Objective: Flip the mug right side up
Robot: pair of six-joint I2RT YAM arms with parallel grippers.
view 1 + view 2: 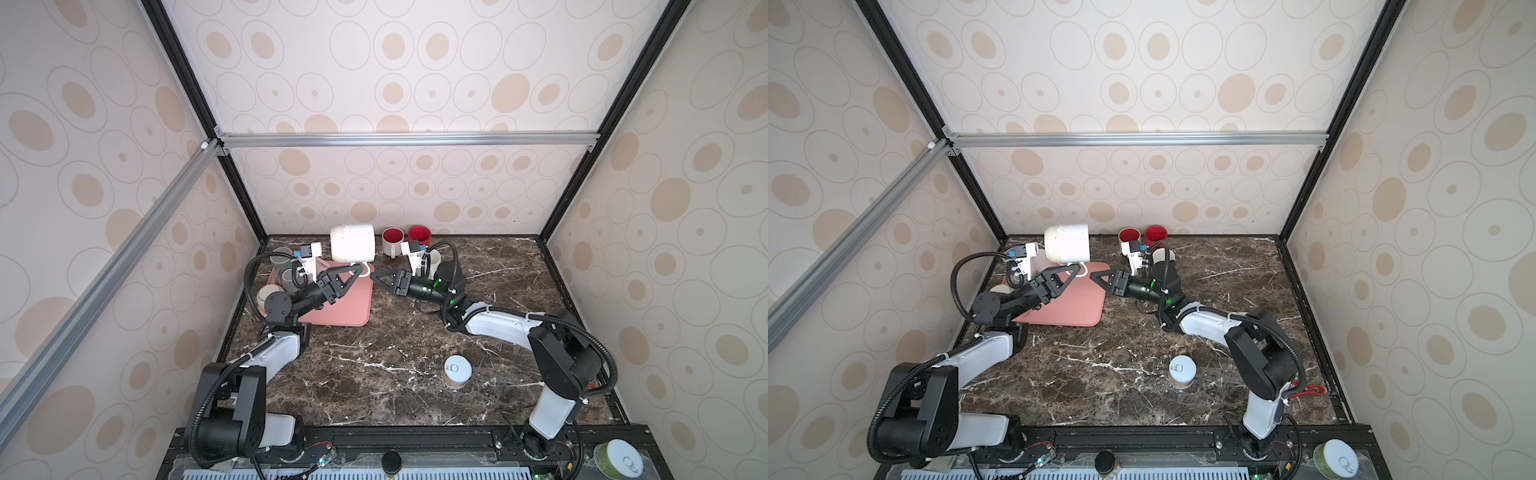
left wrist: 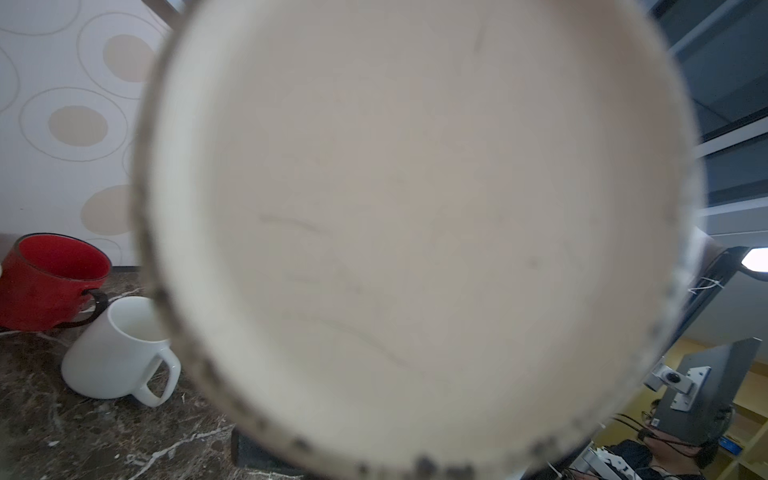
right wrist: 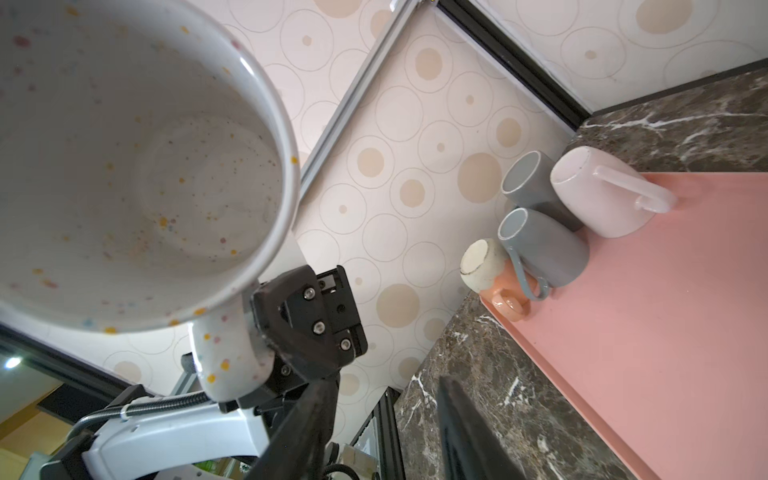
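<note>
Speckled white mug (image 1: 352, 248) hangs on its side in the air above the far edge of the pink tray (image 1: 353, 309), mouth toward the right arm. Left fingers (image 1: 330, 286) pinched narrow on its handle. Right fingers (image 3: 469, 436) part-open, empty, beside the tray.

No lettering, brand, number or sign can be read anywhere. The speckled mug (image 1: 352, 248) is bare of print. The small mark on the white-topped tin (image 1: 457, 369), at about five o'clock on the bench (image 1: 374, 395), is too small to make out.
</note>
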